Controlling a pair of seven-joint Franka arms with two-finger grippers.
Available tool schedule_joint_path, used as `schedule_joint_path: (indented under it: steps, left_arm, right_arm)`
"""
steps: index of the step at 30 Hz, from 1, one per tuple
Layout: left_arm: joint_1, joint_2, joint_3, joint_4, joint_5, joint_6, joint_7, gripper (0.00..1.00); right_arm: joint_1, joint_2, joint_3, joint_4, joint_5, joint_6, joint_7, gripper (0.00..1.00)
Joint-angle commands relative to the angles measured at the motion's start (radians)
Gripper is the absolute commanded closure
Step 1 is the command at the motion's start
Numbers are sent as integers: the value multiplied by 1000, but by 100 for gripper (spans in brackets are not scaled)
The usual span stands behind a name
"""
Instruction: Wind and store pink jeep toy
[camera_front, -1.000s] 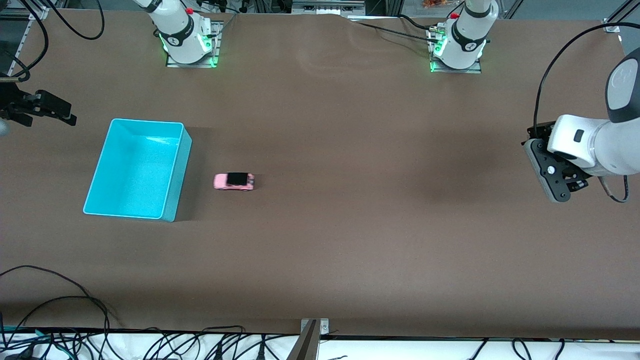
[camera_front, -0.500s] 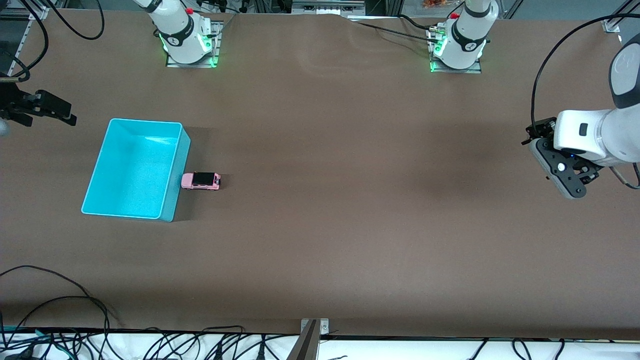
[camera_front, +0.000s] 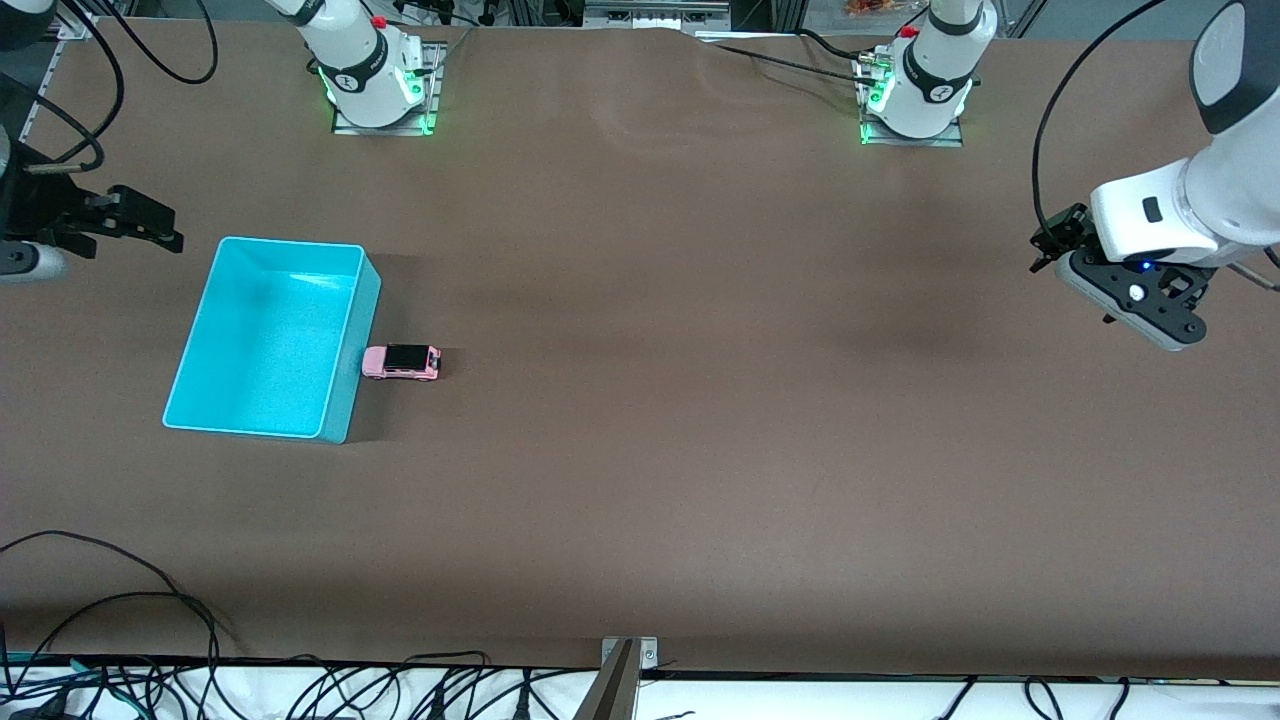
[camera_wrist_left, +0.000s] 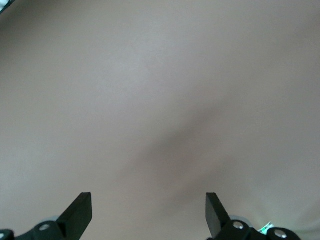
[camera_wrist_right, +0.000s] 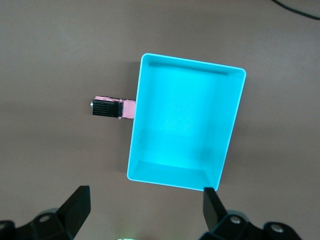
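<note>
Resting now against the wall of the turquoise bin (camera_front: 270, 338), the pink jeep toy (camera_front: 401, 361) has rolled there and stopped, so probably only storing remains. The open right gripper (camera_wrist_right: 145, 210) hovers above the bin. The left gripper (camera_wrist_left: 149, 215), open too, has risen well apart at its own table end.

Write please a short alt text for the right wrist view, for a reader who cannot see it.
A turquoise bin stands open and empty on the brown table, with the pink jeep toy outside it, its nose against the bin's wall. The right gripper hangs open above them, holding nothing.
</note>
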Motion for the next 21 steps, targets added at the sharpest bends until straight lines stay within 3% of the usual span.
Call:
schedule_joint_path:
  steps: [1, 8, 16, 21]
  left_arm:
    - [-132, -57, 137, -69, -29, 31, -174, 0]
    - [-136, -147, 149, -209, -29, 155, -208, 0]
    - [-132, -150, 151, -192, -37, 115, -209, 0]
    - [-97, -126, 155, -152, -146, 20, -219, 0]
  right_arm:
    - [5, 22, 15, 13, -14, 7, -98, 0]
    - [7, 73, 29, 15, -5, 44, -388, 0]
    - [7, 132, 61, 15, 16, 94, -704, 0]
    - [7, 191, 87, 13, 16, 114, -894, 0]
